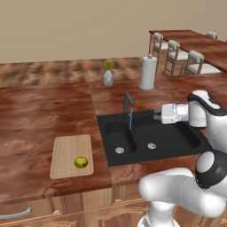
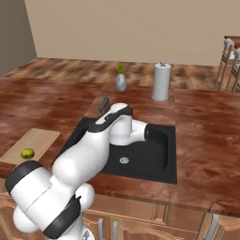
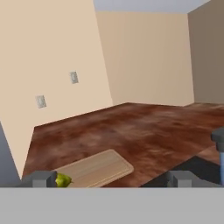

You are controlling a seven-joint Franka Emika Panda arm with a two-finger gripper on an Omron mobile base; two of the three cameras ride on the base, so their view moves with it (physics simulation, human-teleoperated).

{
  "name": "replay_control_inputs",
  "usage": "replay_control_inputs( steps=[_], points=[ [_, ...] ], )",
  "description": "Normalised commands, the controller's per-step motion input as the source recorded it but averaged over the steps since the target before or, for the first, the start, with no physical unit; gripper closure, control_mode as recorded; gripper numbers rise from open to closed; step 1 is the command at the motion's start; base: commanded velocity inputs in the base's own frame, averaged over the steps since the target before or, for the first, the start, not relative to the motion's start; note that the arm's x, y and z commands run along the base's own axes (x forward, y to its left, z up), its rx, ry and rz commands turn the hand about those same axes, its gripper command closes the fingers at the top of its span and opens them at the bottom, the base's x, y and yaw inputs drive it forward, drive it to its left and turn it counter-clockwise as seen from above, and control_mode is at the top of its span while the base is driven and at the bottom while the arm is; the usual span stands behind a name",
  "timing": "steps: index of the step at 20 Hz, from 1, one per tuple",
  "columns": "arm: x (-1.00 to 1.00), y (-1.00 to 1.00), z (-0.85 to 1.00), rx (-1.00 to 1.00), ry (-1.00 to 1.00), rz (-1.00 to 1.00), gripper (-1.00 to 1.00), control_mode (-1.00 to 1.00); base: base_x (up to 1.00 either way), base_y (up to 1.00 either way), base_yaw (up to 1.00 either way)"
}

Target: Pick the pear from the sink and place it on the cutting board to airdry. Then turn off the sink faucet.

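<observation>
The yellow-green pear lies on the near end of the tan cutting board, on the counter left of the black double sink. The dark faucet stands at the sink's back rim, and a thin blue stream runs from it into the narrow basin. My gripper hovers over the sink, a little right of the faucet and pointing left at it, open and holding nothing. In the hand view the fingertips stand wide apart, with the pear and board beyond and the faucet at the right edge.
A paper towel roll and a grey vase with a yellow flower stand on the counter behind the sink. Chairs and a dining table lie at the far right. The brown counter spreads wide to the left.
</observation>
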Motion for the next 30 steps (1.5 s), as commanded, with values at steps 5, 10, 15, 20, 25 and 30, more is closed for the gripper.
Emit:
replay_control_inputs(
  steps=[5,10,15,20,25,30],
  points=[
    [0.18,0.00,-0.11,0.00,0.00,0.00,-1.00,-1.00,0.00,0.00,0.00],
    [0.11,-0.03,-0.13,0.00,0.00,0.00,-1.00,-1.00,0.00,0.00,0.00],
    [0.17,-0.10,-0.11,0.00,0.00,0.00,-1.00,-1.00,0.00,0.00,0.00],
    [0.25,-0.02,-0.10,0.00,0.00,0.00,-1.00,-1.00,0.00,0.00,0.00],
    [0.27,0.00,-0.04,0.00,0.00,0.00,-1.00,-1.00,0.00,0.00,0.00],
    [0.27,0.00,-0.10,0.00,0.00,0.01,-1.00,-1.00,0.00,0.00,0.00]
  ],
)
